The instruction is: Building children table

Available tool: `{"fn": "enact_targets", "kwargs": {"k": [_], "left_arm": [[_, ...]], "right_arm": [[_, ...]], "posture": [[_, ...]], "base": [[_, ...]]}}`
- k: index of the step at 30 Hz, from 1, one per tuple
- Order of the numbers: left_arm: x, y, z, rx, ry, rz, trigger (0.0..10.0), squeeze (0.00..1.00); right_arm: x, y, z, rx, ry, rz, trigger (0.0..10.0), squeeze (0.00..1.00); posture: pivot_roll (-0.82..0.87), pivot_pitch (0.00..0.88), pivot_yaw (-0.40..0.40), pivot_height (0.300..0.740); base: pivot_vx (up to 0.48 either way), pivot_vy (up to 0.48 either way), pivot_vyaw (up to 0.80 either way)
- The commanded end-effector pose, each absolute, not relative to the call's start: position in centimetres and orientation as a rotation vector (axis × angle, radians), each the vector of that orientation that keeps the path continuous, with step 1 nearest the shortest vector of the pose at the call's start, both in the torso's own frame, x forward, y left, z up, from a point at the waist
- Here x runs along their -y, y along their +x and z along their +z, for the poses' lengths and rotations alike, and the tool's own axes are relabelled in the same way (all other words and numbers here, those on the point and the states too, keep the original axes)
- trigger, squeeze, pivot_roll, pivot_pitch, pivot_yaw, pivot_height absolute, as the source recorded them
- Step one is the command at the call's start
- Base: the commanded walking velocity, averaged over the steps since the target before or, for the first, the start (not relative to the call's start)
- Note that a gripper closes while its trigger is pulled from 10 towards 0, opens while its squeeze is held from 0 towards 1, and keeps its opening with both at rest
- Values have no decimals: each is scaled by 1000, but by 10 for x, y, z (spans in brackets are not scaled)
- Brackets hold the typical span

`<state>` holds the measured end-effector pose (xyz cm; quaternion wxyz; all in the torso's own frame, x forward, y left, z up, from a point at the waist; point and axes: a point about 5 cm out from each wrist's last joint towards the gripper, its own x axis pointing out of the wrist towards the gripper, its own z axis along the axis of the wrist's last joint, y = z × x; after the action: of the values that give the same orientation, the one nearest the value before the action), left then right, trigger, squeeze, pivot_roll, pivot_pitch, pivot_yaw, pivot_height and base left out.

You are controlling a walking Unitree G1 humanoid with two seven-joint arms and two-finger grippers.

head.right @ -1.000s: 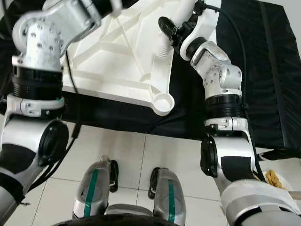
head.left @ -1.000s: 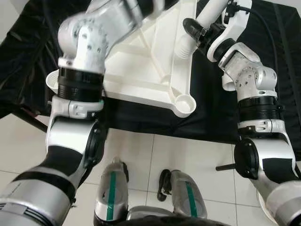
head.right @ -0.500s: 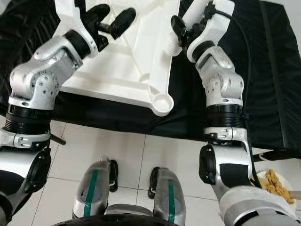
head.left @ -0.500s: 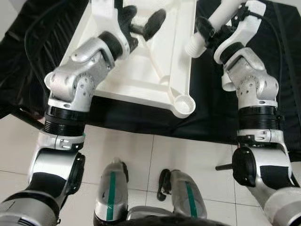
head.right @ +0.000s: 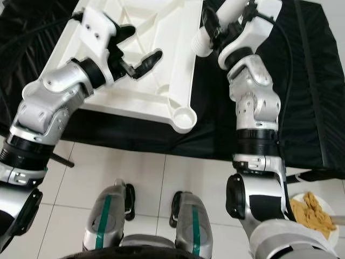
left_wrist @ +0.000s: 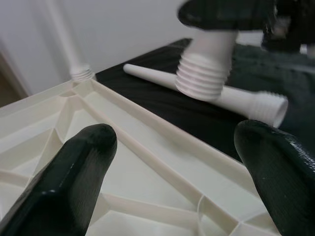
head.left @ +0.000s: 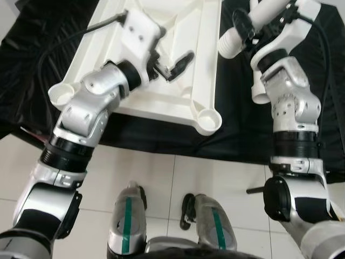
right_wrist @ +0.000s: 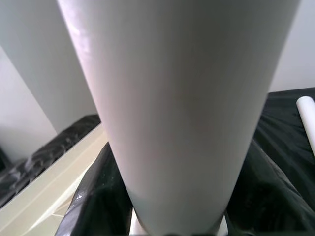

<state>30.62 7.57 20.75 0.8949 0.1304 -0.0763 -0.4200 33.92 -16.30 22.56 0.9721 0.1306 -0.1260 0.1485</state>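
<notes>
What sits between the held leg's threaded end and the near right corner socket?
Nothing visible does. The right gripper holds the leg above the black cloth, beside the tabletop edge. The socket is open; the left gripper hovers over the ribs, off that path.

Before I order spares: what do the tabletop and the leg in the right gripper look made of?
Tabletop: likely moulded plastic, matte off-white, given its cast ribs and corner sockets. Leg: seemingly the same plastic, smooth white, with a moulded screw thread at its end.
</notes>
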Motion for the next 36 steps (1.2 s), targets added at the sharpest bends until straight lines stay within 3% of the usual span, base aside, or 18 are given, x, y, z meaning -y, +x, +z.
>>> {"fn": "enact_targets", "kwargs": {"k": [1,13,26,36], "left_arm": [[-72,303,191,131,375,-911,10000,0],[-76,289,147,62,604,-1014,10000,0],[-102,275,138,1,682,-1136,10000,0],[-94,267,146,34,621,-1195,10000,0]], "right_arm": [[167,334,227,291,276,277,10000,0],[178,329,221,295,280,227,10000,0],[184,328,219,296,270,209,10000,0],[184,326,220,302,275,211,10000,0]], "posture": [[83,66,-13,740],[81,63,-2,740],[99,70,-1,740],[89,76,0,740]], "base": [[0,0,0],[0,0,0],[0,0,0],[0,0,0]]}}
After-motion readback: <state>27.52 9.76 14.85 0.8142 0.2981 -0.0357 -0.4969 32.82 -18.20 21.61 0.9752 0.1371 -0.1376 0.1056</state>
